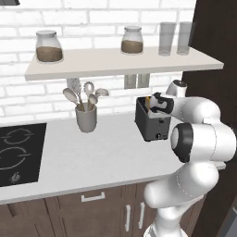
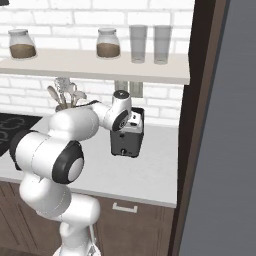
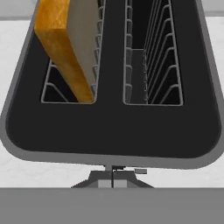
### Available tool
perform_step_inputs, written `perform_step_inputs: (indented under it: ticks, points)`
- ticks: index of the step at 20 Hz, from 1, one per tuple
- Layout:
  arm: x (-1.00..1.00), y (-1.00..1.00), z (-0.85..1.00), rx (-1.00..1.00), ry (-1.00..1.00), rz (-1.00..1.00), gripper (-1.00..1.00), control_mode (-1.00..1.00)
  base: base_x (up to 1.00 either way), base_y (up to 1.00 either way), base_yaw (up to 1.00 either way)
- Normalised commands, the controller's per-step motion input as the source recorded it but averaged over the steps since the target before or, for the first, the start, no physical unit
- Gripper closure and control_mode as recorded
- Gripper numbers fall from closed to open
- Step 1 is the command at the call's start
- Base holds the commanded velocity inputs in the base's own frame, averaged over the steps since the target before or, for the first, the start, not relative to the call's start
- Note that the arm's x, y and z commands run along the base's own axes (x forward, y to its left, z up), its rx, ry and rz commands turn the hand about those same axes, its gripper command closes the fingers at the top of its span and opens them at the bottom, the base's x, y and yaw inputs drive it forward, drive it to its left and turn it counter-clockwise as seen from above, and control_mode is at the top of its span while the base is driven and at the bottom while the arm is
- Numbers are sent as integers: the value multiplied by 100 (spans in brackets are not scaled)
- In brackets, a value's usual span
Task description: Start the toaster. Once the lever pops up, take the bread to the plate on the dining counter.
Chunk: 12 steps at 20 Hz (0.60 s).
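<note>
The dark toaster [image 1: 152, 124] [image 2: 127, 138] stands on the white worktop below the shelf. In the hand view I look straight down on its top [image 3: 112, 127]. The golden-brown bread [image 3: 65, 48] stands in the left slot, and the right slot is bare wire. A sliver of the bread [image 1: 148, 102] shows beside my hand. My gripper [image 3: 113, 176] [image 1: 156, 104] [image 2: 133, 120] hangs over the toaster's near end, shut, its two fingertips pressed together with nothing between them. The plate and the dining counter are out of view.
A grey utensil cup [image 1: 86, 118] with spoons stands left of the toaster, and a black hob [image 1: 18, 152] lies farther left. A shelf [image 1: 120, 65] with jars and glasses hangs just above my hand. A tall dark panel [image 2: 200, 125] walls off the right.
</note>
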Motion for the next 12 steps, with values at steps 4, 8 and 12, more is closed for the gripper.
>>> perform_step_inputs:
  ticks: [4, 8, 12]
  points:
    - [11, 0, -15, 0, 0, 0, 100, -100, 0, 0, 0]
    - [1, 6, -28, 0, 0, 0, 100, -100, 0, 0, 0]
    - [0, 11, -47, 0, 0, 0, 100, -100, 0, 0, 0]
